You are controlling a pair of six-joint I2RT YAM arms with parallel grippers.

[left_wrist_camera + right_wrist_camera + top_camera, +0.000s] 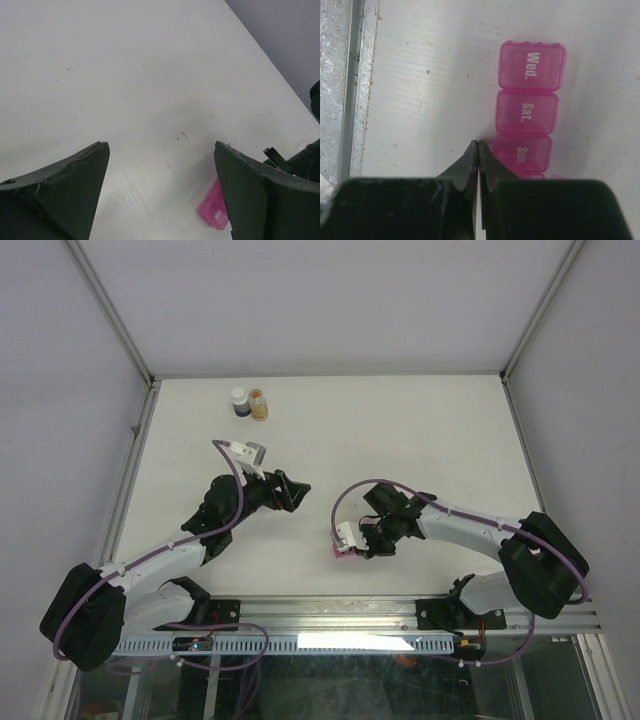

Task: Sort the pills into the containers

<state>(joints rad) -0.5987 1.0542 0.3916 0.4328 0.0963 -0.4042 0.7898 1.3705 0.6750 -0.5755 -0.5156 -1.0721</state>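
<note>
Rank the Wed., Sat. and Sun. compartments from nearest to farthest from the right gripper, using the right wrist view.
1. Sun. compartment, just right of the right gripper.
2. Sat. compartment, next one beyond.
3. Wed. compartment, farthest, at the view's top.

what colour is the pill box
Bright translucent pink, with white day labels. The pill box shows best in the right wrist view.

White table (400,440) enclosed by pale walls (300,300), aluminium frame (110,310).
</note>
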